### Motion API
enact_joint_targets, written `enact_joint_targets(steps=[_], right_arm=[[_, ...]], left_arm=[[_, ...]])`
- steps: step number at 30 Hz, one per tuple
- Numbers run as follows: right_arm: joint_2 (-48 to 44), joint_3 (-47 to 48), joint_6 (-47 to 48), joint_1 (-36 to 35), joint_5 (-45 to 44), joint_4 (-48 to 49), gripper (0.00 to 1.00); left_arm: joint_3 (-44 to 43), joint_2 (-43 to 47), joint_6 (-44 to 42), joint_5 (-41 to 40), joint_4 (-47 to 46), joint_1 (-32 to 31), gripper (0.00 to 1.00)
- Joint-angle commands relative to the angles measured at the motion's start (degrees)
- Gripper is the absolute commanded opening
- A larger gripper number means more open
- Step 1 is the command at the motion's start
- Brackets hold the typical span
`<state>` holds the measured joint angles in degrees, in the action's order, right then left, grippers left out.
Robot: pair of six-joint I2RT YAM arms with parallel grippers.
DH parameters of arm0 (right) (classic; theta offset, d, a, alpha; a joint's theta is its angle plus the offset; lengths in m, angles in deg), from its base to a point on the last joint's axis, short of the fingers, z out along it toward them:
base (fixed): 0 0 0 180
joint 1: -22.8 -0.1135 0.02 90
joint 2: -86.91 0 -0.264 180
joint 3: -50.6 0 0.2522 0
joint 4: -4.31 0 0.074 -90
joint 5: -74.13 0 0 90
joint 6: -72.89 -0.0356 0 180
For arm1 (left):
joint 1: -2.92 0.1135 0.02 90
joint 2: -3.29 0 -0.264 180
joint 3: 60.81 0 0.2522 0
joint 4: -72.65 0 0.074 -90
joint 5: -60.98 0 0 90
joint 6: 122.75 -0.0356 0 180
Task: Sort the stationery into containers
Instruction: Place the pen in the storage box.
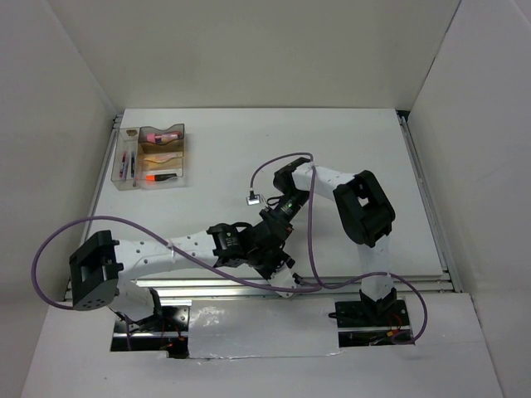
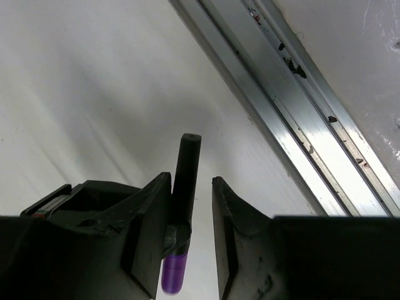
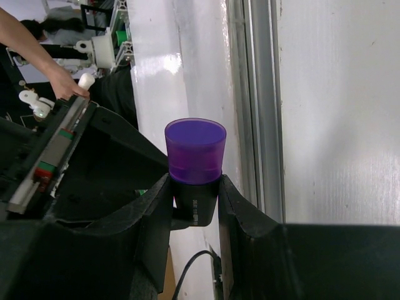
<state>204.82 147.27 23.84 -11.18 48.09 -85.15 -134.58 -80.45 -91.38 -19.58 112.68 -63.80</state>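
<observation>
The purple marker (image 3: 195, 150) has a black body and a purple cap. My right gripper (image 3: 194, 184) is shut on the body just below the cap. In the left wrist view the same marker (image 2: 186, 169) runs between the fingers of my left gripper (image 2: 190, 187). It lies against the left finger, and a gap shows on the other side, so that gripper is open. Both grippers meet near the table's front middle (image 1: 274, 228). The clear organiser tray (image 1: 116, 170) sits at the far left. It holds a pink-capped tube (image 1: 162, 133), a pale yellow stick (image 1: 160, 155), an orange-capped highlighter (image 1: 159, 177) and thin pens (image 1: 126, 166).
An aluminium rail (image 2: 300, 106) runs along the table's near edge, close under the grippers. Purple cables (image 1: 311, 224) loop round both arms. White walls enclose the table on three sides. A person's arm (image 3: 37, 56) shows beyond the table in the right wrist view.
</observation>
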Motion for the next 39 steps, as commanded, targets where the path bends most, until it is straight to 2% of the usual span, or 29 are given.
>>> enact_joint_targets(steps=[1, 4, 5, 8, 10, 12, 13, 16, 17, 18, 19, 20, 27, 31, 32, 33, 34, 36, 37, 39], right_arm=[[-1.9, 0.7, -0.2, 0.0, 1.3, -7.2, 0.0], [-2.2, 0.6, -0.1, -0.4, 1.3, -7.2, 0.0], [-2.6, 0.3, -0.1, -0.6, 1.3, -7.2, 0.0], [-3.1, 0.2, 0.1, -1.0, 1.0, -7.2, 0.0], [-3.8, 0.2, 0.0, -1.3, 0.7, -7.2, 0.0], [-4.3, 0.1, 0.0, -1.4, 0.5, -7.2, 0.0], [-4.6, 0.1, -0.1, -1.4, 0.0, -7.2, 0.05], [-5.0, 0.1, -0.8, 0.0, -0.2, -7.2, 0.28], [-4.8, 0.1, -0.8, 0.6, -0.2, -7.2, 0.48], [-4.6, 0.3, -1.1, 1.2, -0.2, -7.1, 0.59], [-4.4, 0.5, -1.3, 2.8, -0.1, -7.2, 0.74], [-4.4, 0.7, -1.3, 3.6, 0.3, -7.2, 1.0], [-8.3, 3.7, -0.3, 13.6, 1.9, -7.1, 1.0], [-10.9, 4.8, 0.3, 22.4, 1.9, -7.1, 1.0], [-11.5, 5.0, 0.3, 25.3, 1.9, -7.1, 1.0], [-11.7, 5.1, 0.1, 26.6, 1.1, -7.1, 1.0], [-11.9, 5.0, 0.2, 27.4, 0.6, -7.1, 1.0], [-12.6, 4.1, 0.8, 29.8, -0.3, -7.1, 1.0], [-12.9, 3.7, 1.0, 30.2, -0.7, -7.0, 1.0], [-13.4, 2.3, 1.5, 30.9, -1.6, -7.1, 1.0]], left_arm=[[-0.5, -1.3, -1.0, -1.3, -0.2, -0.1, 0.44], [-1.5, -3.0, -0.9, -2.0, 0.6, -0.1, 0.34], [-2.0, -3.6, -0.8, -2.1, 1.1, -0.1, 0.24], [-2.0, -4.1, -0.8, -2.6, 1.3, -0.1, 0.07], [-1.0, -3.7, -1.4, -2.8, 0.8, 0.0, 0.01], [-0.5, -3.4, -1.4, -3.2, 0.2, -0.1, 0.0], [0.1, -2.7, -1.1, -3.3, 0.2, 0.0, 0.0], [1.0, -0.6, -0.4, -2.7, 0.7, 0.0, 0.0], [1.2, 0.1, -0.2, -2.0, 1.1, 0.1, 0.0], [1.3, 0.9, 0.2, -1.6, 1.8, 0.0, 0.0], [1.6, 2.6, 0.4, -1.2, 2.1, 0.0, 0.0], [1.9, 3.3, 1.1, -0.4, 2.5, 0.0, 0.0], [6.0, 13.8, 7.0, -1.6, 3.3, 1.3, 0.0], [5.1, 16.5, 8.6, 1.7, 4.3, 13.4, 0.0], [3.2, 15.8, 8.1, 2.9, 5.1, 20.9, 0.0], [2.0, 15.4, 5.9, 6.2, 5.6, 24.9, 0.0], [0.7, 14.7, 4.7, 7.9, 6.5, 33.2, 0.0], [-4.1, 11.0, 1.4, 11.6, 8.3, 41.5, 0.0], [-6.2, 9.4, -2.2, 15.3, 9.5, 48.5, 0.0], [-12.5, 3.4, -6.6, 18.2, 14.0, 54.6, 0.0]])
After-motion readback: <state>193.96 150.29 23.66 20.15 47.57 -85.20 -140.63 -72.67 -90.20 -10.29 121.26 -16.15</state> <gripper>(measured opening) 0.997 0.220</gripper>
